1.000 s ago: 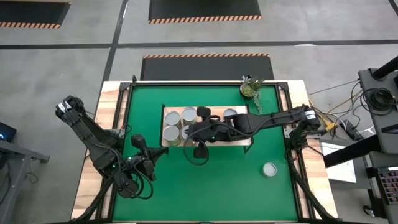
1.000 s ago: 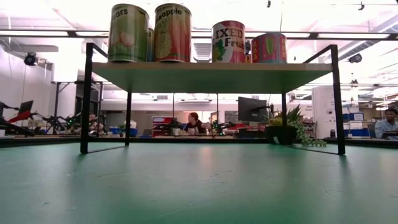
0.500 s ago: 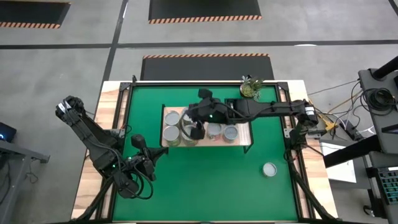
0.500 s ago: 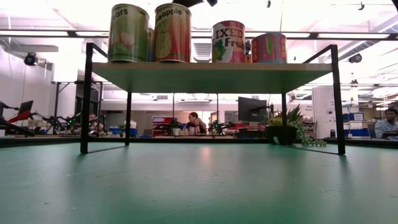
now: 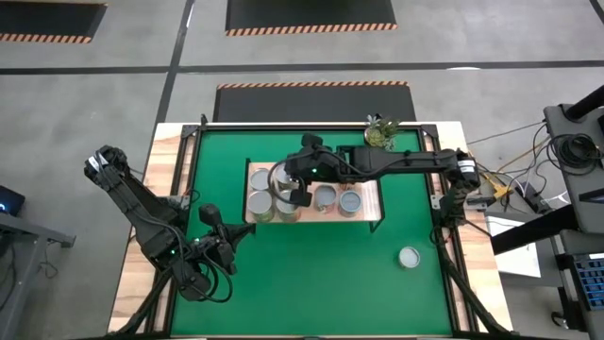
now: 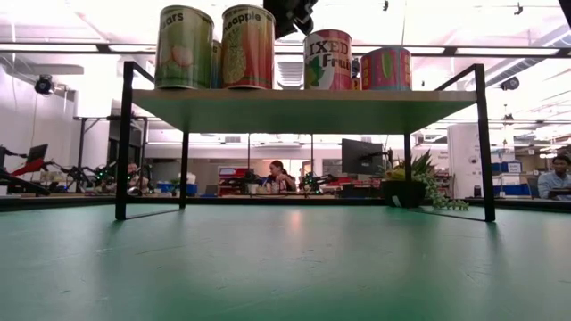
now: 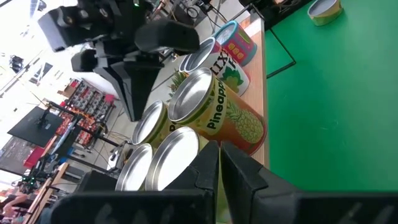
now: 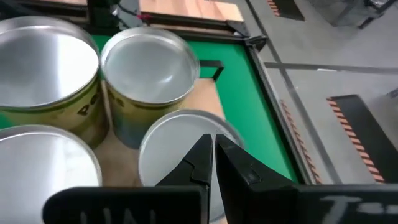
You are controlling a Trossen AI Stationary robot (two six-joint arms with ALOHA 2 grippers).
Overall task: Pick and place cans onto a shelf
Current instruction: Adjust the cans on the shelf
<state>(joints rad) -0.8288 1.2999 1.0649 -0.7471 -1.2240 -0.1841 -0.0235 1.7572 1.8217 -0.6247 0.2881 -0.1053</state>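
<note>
The shelf stands mid-mat with several cans upright on its top; in the low view four labelled cans stand in a row. One more can stands on the mat at the near right. My right gripper is shut and empty above the shelf's left half, over the silver tops; it shows between two cans in the low view. My left gripper is shut and empty over the mat's near left, facing the shelf.
A small potted plant stands at the mat's far right corner. The green mat lies open between the shelf and the near edge. The black frame rails run along the mat's sides. People sit in the room behind.
My right gripper has gone from in front of the shelf's near edge toward the far side, and now stands over the cans on the shelf's left half. It has come down into the low view from above. The cans have stayed in place.
</note>
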